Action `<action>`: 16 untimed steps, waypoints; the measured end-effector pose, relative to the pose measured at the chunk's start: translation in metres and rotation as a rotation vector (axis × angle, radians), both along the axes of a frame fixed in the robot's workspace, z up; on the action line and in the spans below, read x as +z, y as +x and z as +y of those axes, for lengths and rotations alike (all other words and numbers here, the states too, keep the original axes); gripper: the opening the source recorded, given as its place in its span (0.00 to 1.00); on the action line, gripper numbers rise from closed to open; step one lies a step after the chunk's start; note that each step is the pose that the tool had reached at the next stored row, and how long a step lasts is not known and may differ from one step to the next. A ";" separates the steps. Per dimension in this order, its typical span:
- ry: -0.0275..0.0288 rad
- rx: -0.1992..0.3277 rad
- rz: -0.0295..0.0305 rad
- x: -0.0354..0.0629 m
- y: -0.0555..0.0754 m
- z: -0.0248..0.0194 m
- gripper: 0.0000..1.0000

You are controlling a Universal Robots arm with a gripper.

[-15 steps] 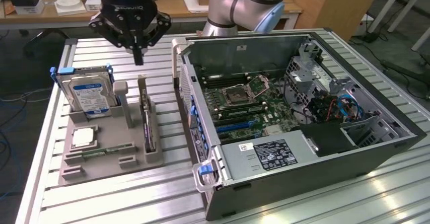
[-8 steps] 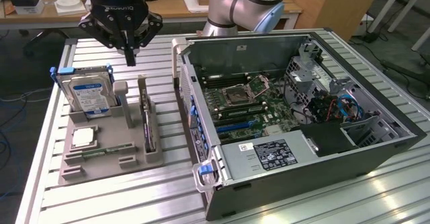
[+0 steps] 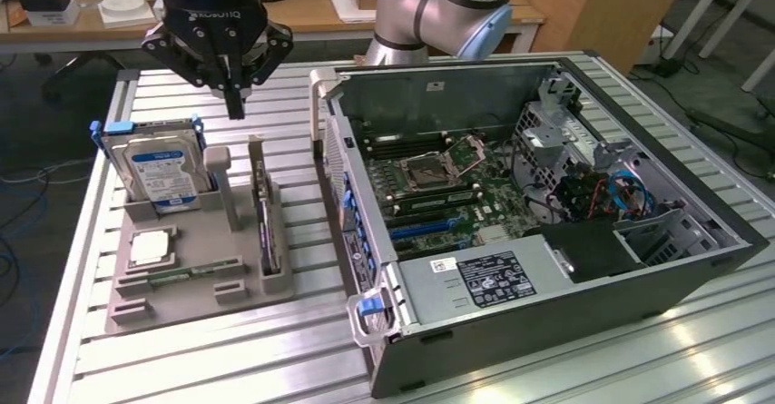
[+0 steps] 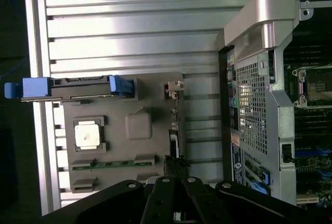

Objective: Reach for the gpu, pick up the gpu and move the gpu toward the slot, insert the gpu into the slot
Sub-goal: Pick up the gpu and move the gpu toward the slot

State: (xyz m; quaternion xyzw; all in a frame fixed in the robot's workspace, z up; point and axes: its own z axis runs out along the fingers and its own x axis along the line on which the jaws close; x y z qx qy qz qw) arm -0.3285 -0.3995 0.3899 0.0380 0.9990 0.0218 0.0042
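While the thin dark gpu card (image 3: 265, 227) with silver bracket stands in its grey holder tray (image 3: 206, 241), the black gripper (image 3: 235, 104) hangs above, fingers together, empty: 0 of 3 steps done.

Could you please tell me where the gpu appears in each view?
Exterior view: the gpu stands on edge in the grey holder, on the side nearest the computer case.
Wrist view: the gpu shows edge-on along the holder's edge facing the case.
Shared landmark: the blue-handled hard drive.
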 end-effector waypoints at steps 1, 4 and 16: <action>0.0000 0.000 0.0000 0.0000 0.000 0.0000 0.10; 0.0000 0.000 0.0000 0.0000 0.000 0.0000 0.10; 0.0001 0.000 0.0000 0.0000 0.000 0.0000 0.53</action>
